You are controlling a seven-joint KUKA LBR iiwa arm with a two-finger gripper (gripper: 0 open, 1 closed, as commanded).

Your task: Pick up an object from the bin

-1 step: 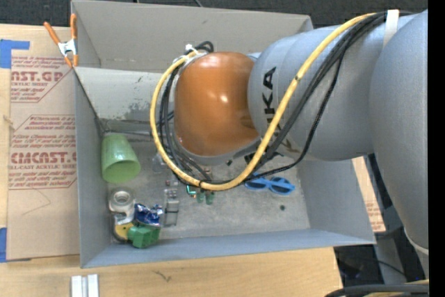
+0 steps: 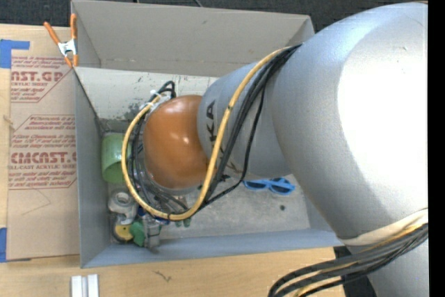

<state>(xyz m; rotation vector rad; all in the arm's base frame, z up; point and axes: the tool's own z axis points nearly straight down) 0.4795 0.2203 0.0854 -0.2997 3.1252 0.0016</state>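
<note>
The arm's (image 2: 348, 129) broad, smooth grey casing loomed nearest, ending in a glossy orange domed cover (image 2: 174, 142) looped by yellow cables (image 2: 128, 149). Beneath it the gripper (image 2: 151, 222) sat over a small heap (image 2: 124, 219) of grey, yellow and green bits in the grey metal bin's (image 2: 208, 45) lower-left corner; whether it was clenched or released could not be told. A rounded green plastic cup (image 2: 111, 156) lay alongside, half hidden, its axis unclear.

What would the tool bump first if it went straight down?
Likely the small heap in the bin's lower-left corner, beside the green cup; the orange cover hides the exact spot.
</note>
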